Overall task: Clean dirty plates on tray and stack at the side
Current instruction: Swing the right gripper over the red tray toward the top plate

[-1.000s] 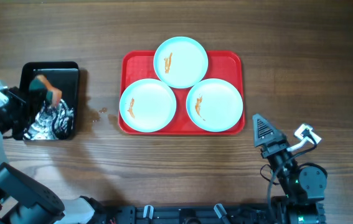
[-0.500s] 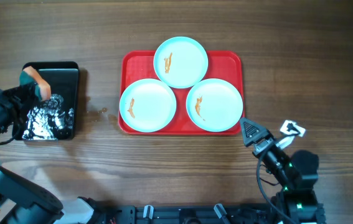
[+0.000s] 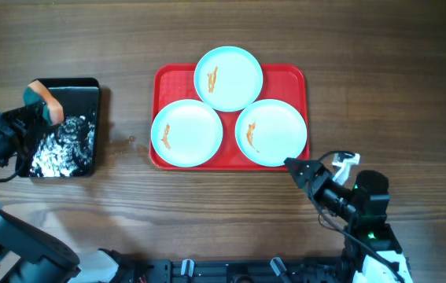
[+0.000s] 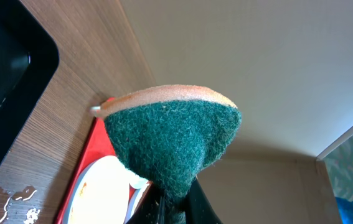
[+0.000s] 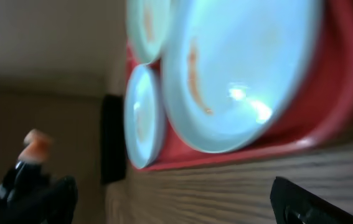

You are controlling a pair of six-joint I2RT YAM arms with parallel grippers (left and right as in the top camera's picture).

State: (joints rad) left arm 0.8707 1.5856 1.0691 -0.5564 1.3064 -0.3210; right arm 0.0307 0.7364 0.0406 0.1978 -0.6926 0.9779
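Note:
Three pale blue plates with orange smears lie on the red tray (image 3: 167, 79): one at the back (image 3: 228, 78), one front left (image 3: 186, 133), one front right (image 3: 270, 132). My left gripper (image 3: 34, 115) hovers over the black tray's left edge, shut on a sponge (image 3: 42, 100) with a green scouring face (image 4: 170, 137) and an orange back. My right gripper (image 3: 298, 168) is open just off the tray's front right corner, pointing at the front right plate (image 5: 244, 68). Its fingers (image 5: 307, 202) stand wide over bare wood with nothing between them.
A small black tray (image 3: 73, 94) holding foamy water sits at the left of the table. A few drops lie on the wood (image 3: 130, 141) between it and the red tray. Both arm bases stand along the front edge.
The right gripper has moved left and down, to the tray's front right corner. The left gripper raised the sponge a little.

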